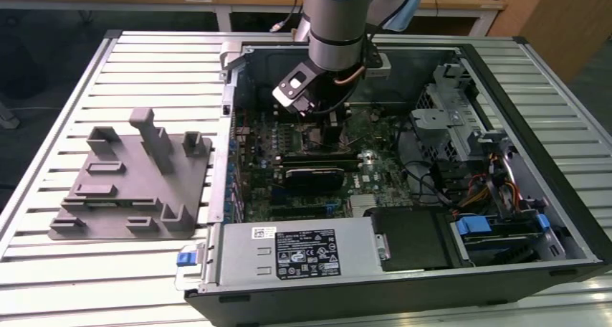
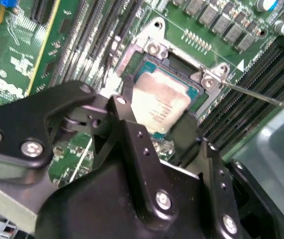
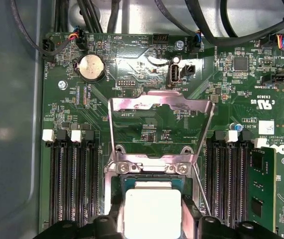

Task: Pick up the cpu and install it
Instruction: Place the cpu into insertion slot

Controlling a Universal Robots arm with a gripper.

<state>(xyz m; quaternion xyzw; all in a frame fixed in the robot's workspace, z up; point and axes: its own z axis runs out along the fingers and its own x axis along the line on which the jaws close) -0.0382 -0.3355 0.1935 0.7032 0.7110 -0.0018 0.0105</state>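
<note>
Pincer (image 2: 153,114) 1, gripping cpu (image 2: 159,99) | cpu 1, at socket (image 2: 178,60) | socket 1

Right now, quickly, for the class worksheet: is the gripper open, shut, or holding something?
Gripper: shut on the cpu, fingers on two opposite sides of it, at the open motherboard socket.

Square cpu (image 2: 158,105), silver metal top with faint print, thin greenish rim, top side up, roughly level, centred within the open socket's (image 3: 149,178) outline, seating unclear
</note>
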